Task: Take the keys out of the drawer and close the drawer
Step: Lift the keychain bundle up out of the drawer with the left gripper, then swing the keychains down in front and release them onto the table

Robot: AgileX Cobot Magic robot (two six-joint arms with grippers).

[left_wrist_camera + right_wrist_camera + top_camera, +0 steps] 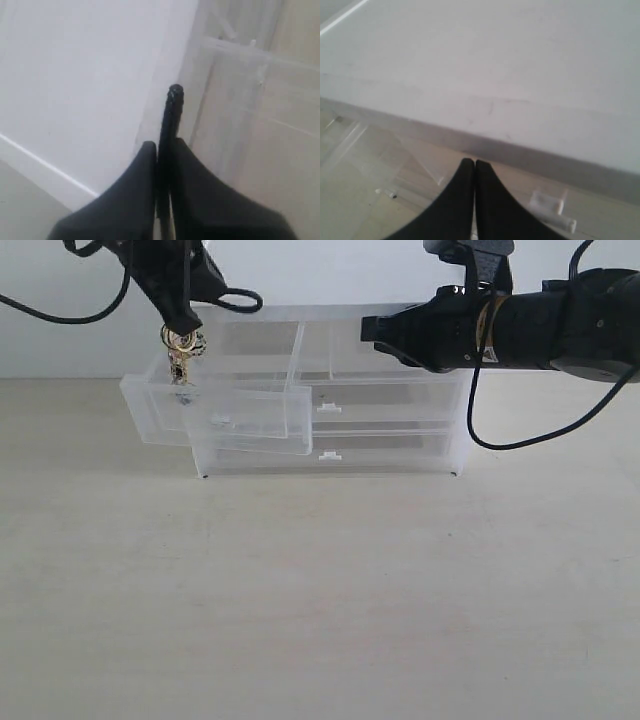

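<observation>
Drawer [250, 420] ajar, keys [180, 352] (partly hidden) pinched by left end effector [183, 322]; right end effector [474, 162] pressed together

The exterior view faces the cabinet [385, 405] front-on from slightly above the table [320, 600], at middling range, with the cabinet in the frame's upper half. Each wrist view looks close along its own fingers: the left gripper [164, 150] camera at the wall [75, 75] and clear plastic, the right gripper [474, 165] camera at wall and cabinet top. All three share the cabinet
</observation>
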